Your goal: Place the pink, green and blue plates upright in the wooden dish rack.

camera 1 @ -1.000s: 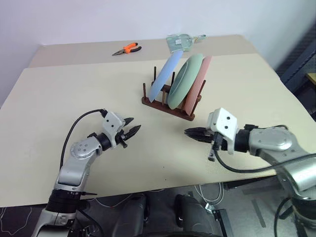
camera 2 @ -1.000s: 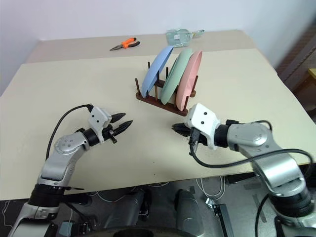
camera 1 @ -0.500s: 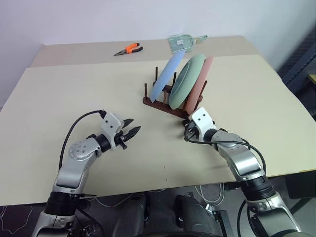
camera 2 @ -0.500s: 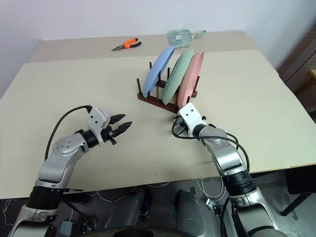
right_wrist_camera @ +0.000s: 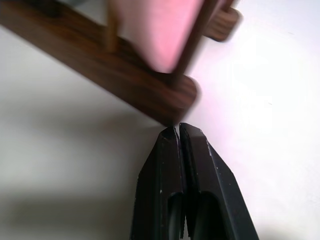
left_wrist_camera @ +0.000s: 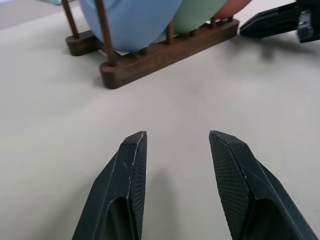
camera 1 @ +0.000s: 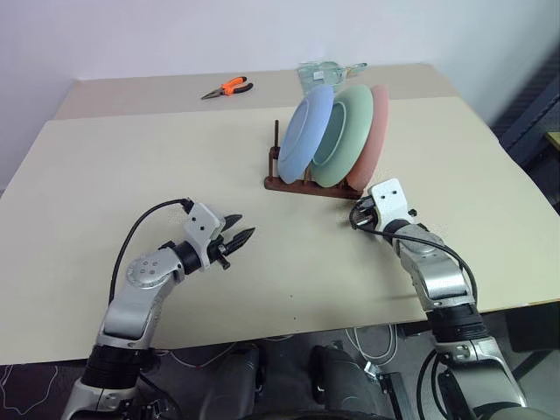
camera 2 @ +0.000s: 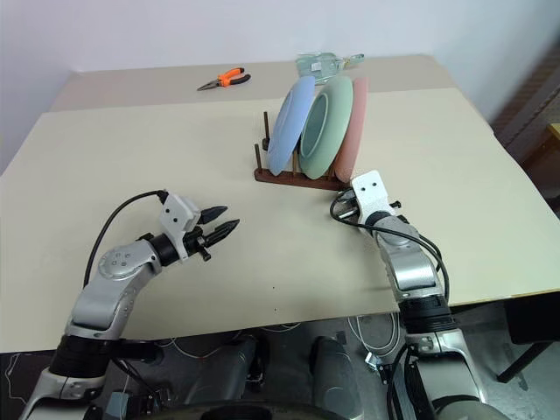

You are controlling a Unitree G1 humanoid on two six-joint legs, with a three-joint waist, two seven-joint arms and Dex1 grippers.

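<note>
Right eye view | wooden dish rack [camera 2: 302, 178] with pink, green and blue plates [camera 2: 325, 124] upright, toward table [camera 2: 131, 175] far edge | rigid, smooth, light; grip rims | right gripper [right_wrist_camera: 178, 131] closed, empty, at rack end | left gripper [left_wrist_camera: 176, 140] part-open, empty

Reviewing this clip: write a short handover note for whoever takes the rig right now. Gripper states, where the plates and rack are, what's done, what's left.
Left gripper: open, empty, above the table, short of the wooden dish rack.
Right gripper: shut, empty, tips at the end of one rack base bar.
Blue plate, green plate and pink plate all stand upright between the pegs.
Done: all three plates racked.
Left: probably just draw the right gripper clear without nudging the rack.
</note>
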